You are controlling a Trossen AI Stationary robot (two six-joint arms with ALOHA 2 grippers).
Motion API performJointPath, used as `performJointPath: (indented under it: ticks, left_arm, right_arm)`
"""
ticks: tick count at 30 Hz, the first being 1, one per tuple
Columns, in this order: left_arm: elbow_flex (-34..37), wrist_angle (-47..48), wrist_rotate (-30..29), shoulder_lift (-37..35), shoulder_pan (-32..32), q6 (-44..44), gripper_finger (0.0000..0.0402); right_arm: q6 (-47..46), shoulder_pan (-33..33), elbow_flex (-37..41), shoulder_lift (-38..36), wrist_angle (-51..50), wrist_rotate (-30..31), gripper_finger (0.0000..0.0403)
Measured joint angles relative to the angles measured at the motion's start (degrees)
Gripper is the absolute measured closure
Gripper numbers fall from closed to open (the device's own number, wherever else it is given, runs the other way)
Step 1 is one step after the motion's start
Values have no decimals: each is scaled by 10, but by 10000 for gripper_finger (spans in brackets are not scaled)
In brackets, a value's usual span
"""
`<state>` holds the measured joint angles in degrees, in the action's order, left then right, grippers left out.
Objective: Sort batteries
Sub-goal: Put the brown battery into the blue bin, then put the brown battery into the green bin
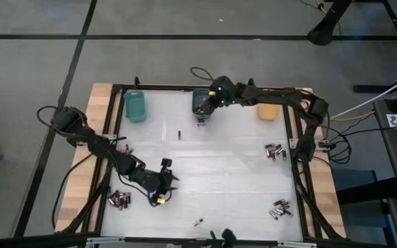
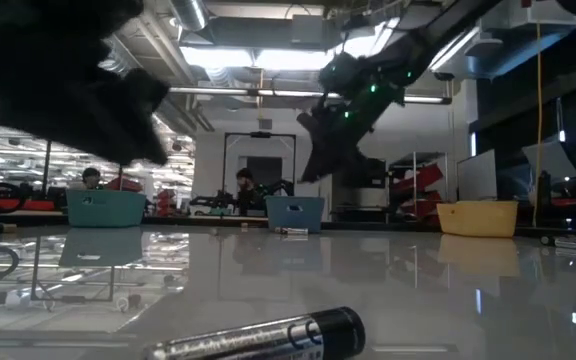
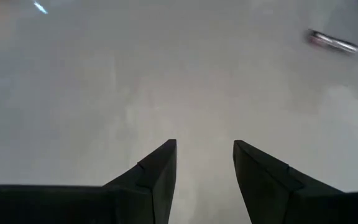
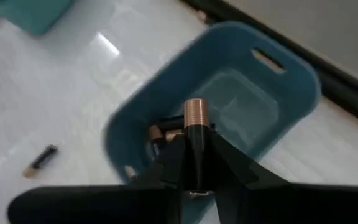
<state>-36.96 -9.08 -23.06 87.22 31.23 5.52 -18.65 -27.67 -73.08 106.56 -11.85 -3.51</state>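
Right claw (image 4: 194,163) grips a battery (image 4: 196,134) above the blue bin (image 4: 291,81) at 12 o'clock; release only over its centre. Left claw (image 3: 204,163) waits half-open, empty.

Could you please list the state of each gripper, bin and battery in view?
Right gripper: shut on a black copper-banded battery, above the blue plastic bin.
Blue plastic bin: upright, some batteries inside.
Left gripper: open, empty, over bare table.
Teal plastic bin: upright.
Orange plastic bin: upright.
Loose batteries: lying on the white table.
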Motion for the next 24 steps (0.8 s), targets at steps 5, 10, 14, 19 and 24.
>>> performJointPath:
  ticks: [5,10,14,19,24]
  left_arm:
    - [0,16,-2,0,-36,35,254]
    - [0,57,-3,0,-57,79,254]
    - [0,48,-24,0,-80,88,254]
    - [0,34,-30,0,-127,108,254]
    - [0,62,-29,-20,-190,141,254]
  right_arm:
    - [38,-5,0,21,12,2,354]
    - [45,-10,0,25,7,-4,333]
    - [77,-13,0,25,9,-22,283]
    - [112,-12,0,25,6,-26,233]
    - [169,-12,0,24,15,-31,207]
